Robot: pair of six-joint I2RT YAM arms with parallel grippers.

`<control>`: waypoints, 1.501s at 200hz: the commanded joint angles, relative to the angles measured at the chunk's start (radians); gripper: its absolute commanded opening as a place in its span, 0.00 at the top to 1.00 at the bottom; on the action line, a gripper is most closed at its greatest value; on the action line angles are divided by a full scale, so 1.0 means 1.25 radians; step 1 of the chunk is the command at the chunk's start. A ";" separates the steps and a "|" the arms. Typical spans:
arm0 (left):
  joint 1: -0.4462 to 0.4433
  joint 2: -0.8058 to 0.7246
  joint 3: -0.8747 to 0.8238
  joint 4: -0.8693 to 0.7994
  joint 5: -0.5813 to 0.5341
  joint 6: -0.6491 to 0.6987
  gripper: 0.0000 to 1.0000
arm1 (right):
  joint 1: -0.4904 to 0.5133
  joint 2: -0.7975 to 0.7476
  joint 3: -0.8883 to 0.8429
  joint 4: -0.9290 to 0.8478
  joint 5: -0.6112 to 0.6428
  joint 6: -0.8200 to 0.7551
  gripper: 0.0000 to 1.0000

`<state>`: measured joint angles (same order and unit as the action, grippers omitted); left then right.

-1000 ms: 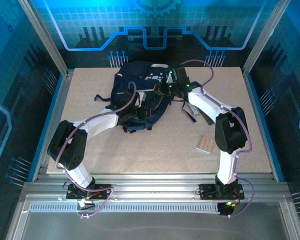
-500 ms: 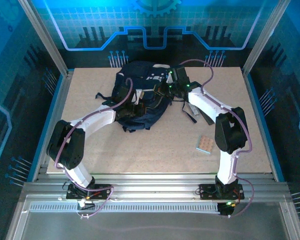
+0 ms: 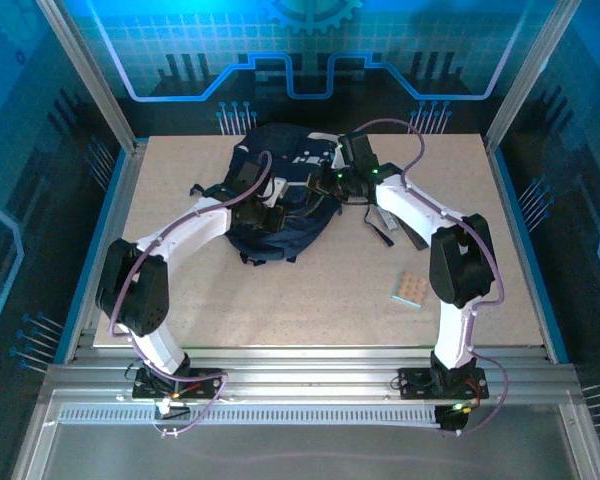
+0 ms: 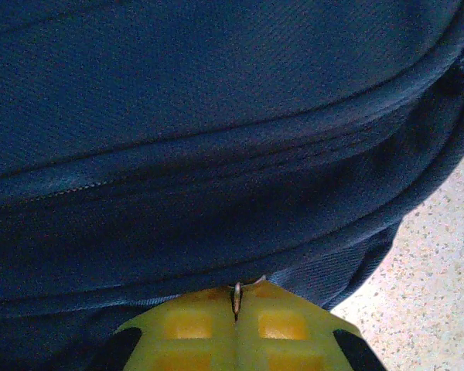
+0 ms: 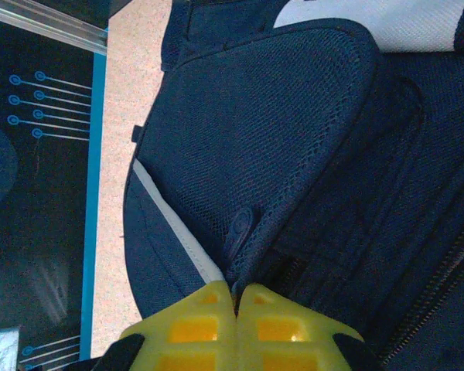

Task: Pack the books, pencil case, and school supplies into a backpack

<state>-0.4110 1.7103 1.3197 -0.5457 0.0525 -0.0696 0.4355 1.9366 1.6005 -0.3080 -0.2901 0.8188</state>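
Navy backpack (image 3: pixel 280 238) is lying at the far middle of the bench (image 3: pixel 180 300). The left gripper (image 4: pixel 236 300) is pinching tight on a small metal tab (image 4: pixel 237 290) at a backpack seam, pads touching. The right gripper (image 5: pixel 235 294) is clamping narrow on a fabric fold beside the mesh pocket (image 5: pixel 278 131). 1 tan pad (image 3: pixel 410 289) is sitting toward the near right corner, well apart.
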 commanded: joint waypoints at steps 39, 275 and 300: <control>0.059 0.026 0.042 -0.102 -0.195 0.053 1.00 | -0.008 -0.040 0.050 -0.025 0.032 -0.069 1.00; -0.193 -0.055 0.006 0.128 0.048 -0.348 1.00 | -0.037 -0.175 -0.399 0.206 -0.110 0.223 0.20; -0.208 -0.068 -0.012 0.149 0.049 -0.353 1.00 | -0.028 -0.122 -0.413 0.300 -0.103 0.270 0.70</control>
<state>-0.6395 1.6730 1.3113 -0.4618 0.0666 -0.4835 0.3794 1.7214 1.1130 -0.0952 -0.4107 1.0508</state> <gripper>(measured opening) 0.053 0.588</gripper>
